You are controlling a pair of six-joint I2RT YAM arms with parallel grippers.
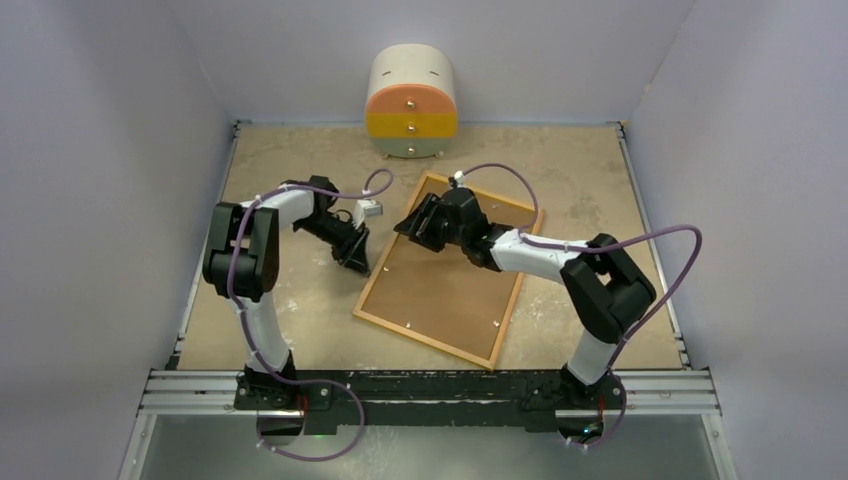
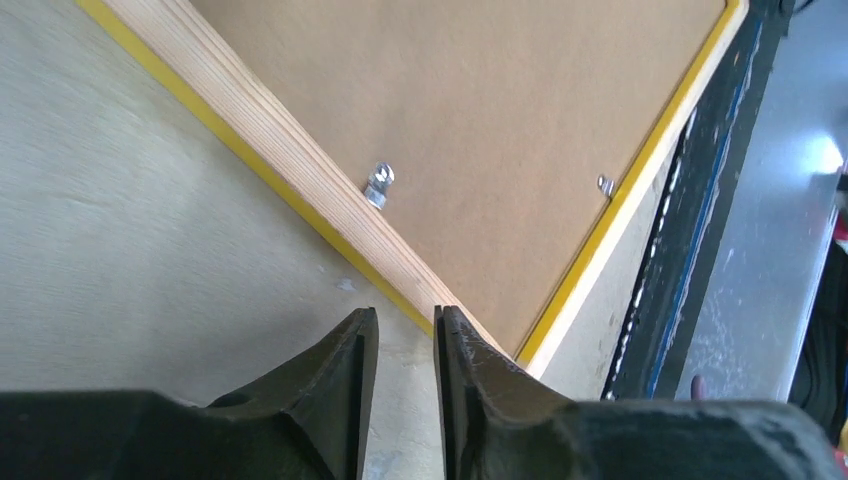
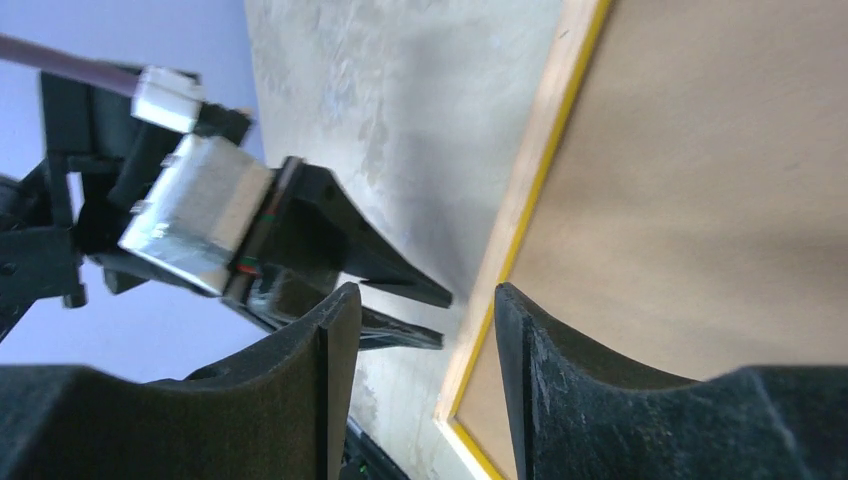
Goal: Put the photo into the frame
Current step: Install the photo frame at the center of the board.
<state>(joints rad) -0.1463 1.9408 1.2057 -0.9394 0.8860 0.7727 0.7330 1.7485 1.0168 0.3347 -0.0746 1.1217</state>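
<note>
The frame [image 1: 420,340] lies face down on the worktop [image 1: 290,310] right of centre in the overhead view, turned at an angle, its pale wood rail up and a thin yellow lip showing at the outer edge. A brown backing board [image 1: 440,290] fills the opening. The photo shows in none of the views; if it is already in, it sits hidden under that board.

The left end effector [image 1: 358,262] is low at the frame's left rail. In its wrist view the fingers stand released with only a narrow gap, holding nothing, one tip over the wood edge. The right end effector [image 1: 410,225] hangs over the frame's upper left corner, partly spread and empty, with the rail running under its gap [image 3: 425,295].

Judging by the board seated inside the rails, loading looks done and the work in hand is securing the back. A small metal tab [image 2: 378,186] sits on the rail just ahead of the left fingers, and it already overlaps the board. The next move probably takes the left fingers away from that tab.
</note>
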